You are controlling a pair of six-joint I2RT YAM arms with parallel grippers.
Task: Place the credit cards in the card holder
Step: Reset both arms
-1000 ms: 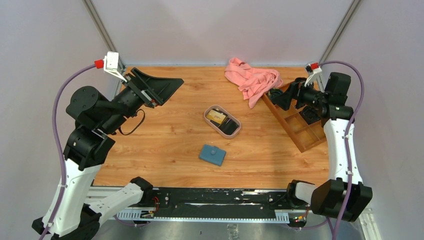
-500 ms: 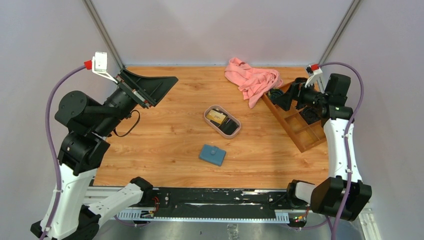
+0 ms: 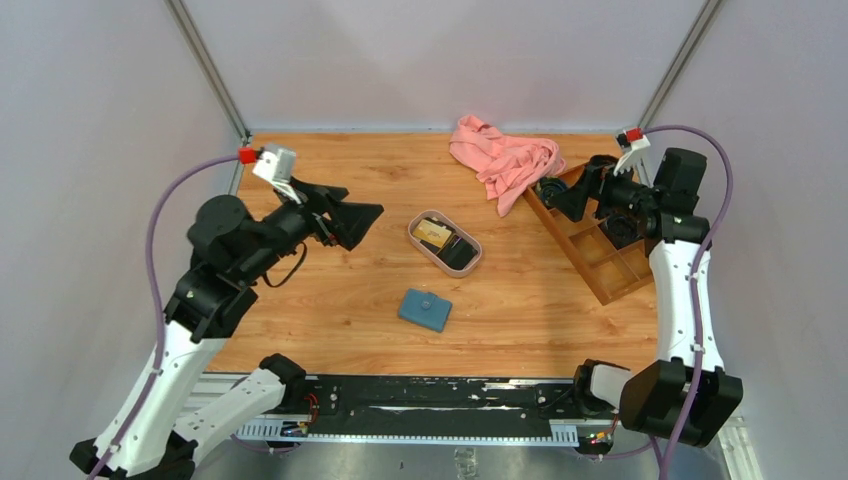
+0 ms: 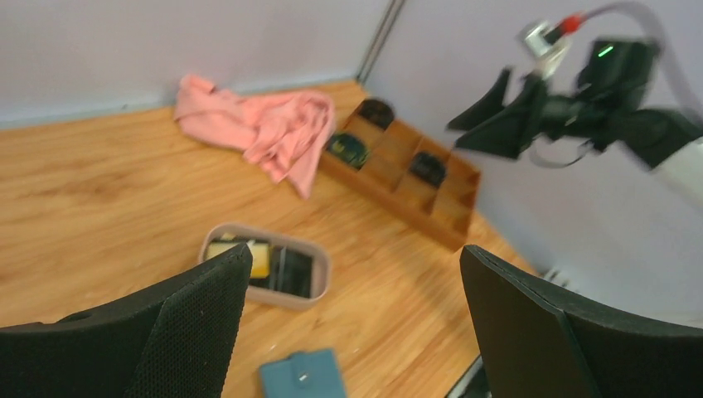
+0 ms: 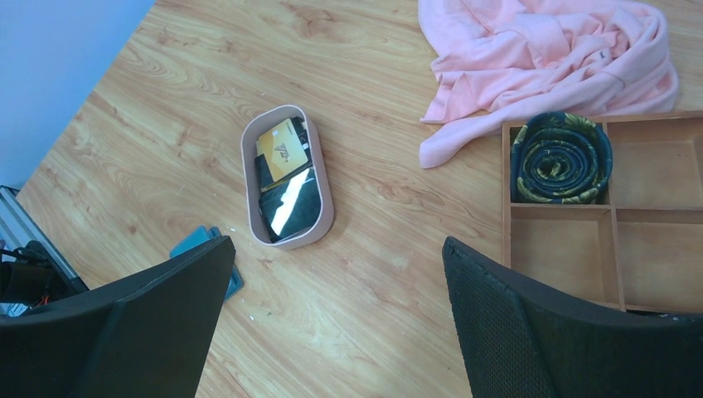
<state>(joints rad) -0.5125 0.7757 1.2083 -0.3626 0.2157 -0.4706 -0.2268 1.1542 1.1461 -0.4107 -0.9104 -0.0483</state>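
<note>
The teal-blue card holder (image 3: 425, 309) lies shut on the table near the front middle; it also shows in the left wrist view (image 4: 303, 378) and partly behind a finger in the right wrist view (image 5: 199, 246). The credit cards, gold-tan (image 3: 433, 234) and black (image 3: 460, 252), lie in the oval pinkish tray (image 3: 417, 240). They also show in the right wrist view (image 5: 282, 148) and the left wrist view (image 4: 249, 257). My left gripper (image 3: 362, 218) is open and empty, above the table left of the tray. My right gripper (image 3: 558, 193) is open and empty, high over the wooden box.
A brown compartmented wooden box (image 3: 590, 245) stands at the right edge, with a rolled dark item (image 5: 561, 157) in one compartment. A crumpled pink cloth (image 3: 505, 160) lies at the back, touching the box's corner.
My left arm has lowered and turned, its open gripper still left of the tray. The right arm has barely moved.
</note>
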